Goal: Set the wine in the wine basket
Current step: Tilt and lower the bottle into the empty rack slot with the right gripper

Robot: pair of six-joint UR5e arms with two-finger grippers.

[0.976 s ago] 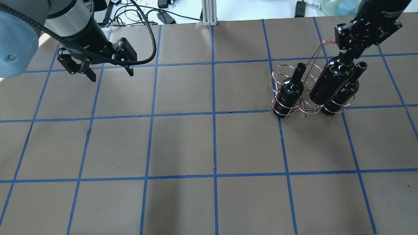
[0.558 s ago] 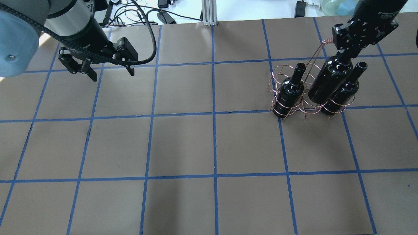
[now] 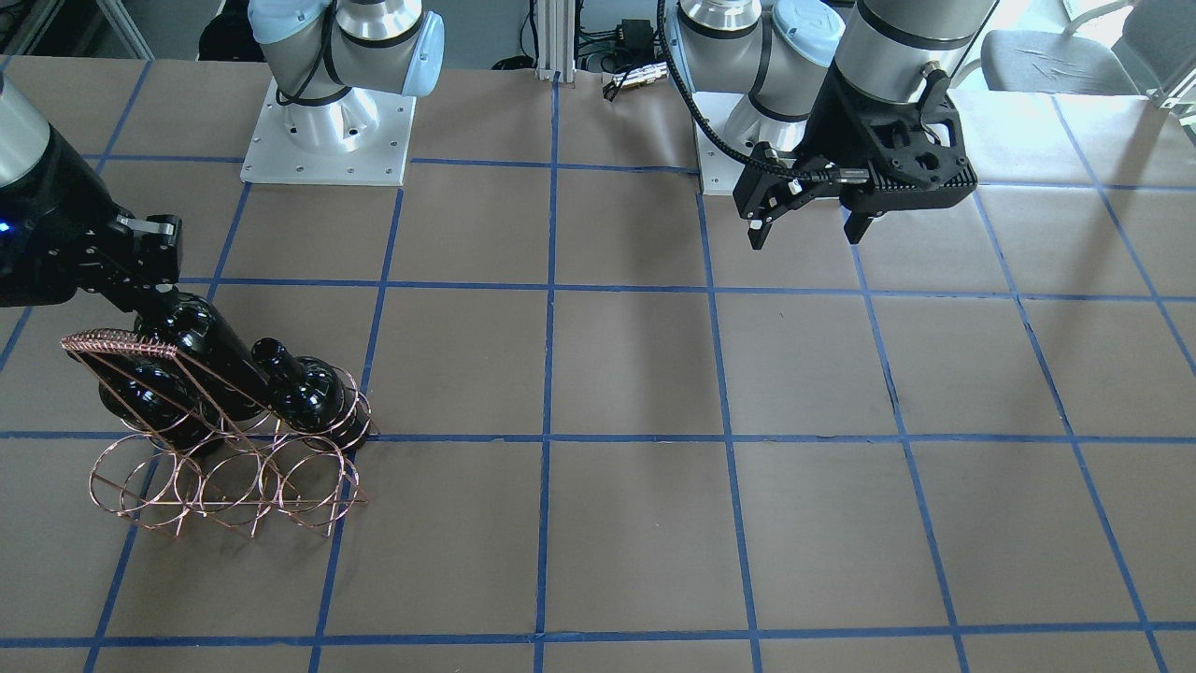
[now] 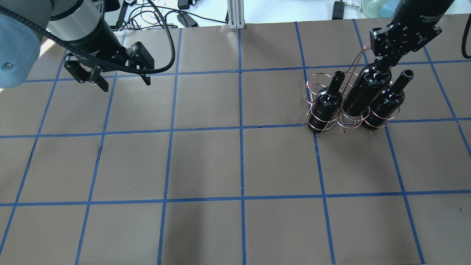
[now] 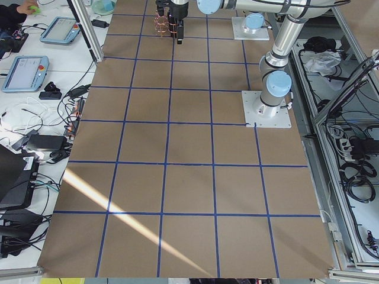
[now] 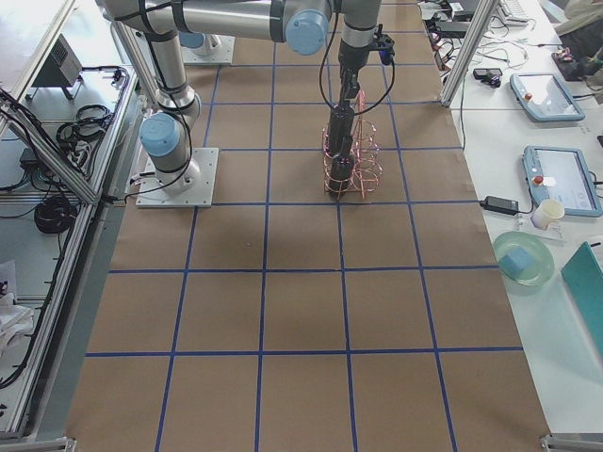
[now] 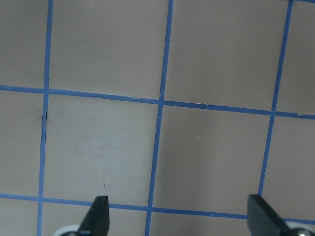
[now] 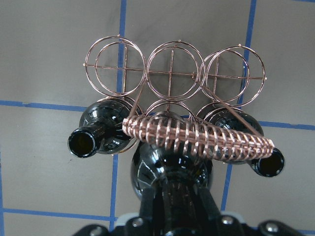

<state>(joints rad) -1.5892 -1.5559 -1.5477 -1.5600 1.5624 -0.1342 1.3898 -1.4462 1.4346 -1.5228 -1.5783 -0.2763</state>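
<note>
Right tool (image 4: 384, 63) clamps the neck of the tilted wine (image 4: 366, 92), whose base is above the middle ring of the wine basket (image 8: 197, 135). Left tool (image 4: 126, 85) has its fingers apart above the table (image 4: 206, 162).

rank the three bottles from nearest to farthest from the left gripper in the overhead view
From the left gripper, open at the view's left:
1. near-end bottle, at the end of the wine basket toward the table's middle.
2. wine, in the middle, its neck in the right gripper.
3. far-end bottle, at the view's right end.
</note>
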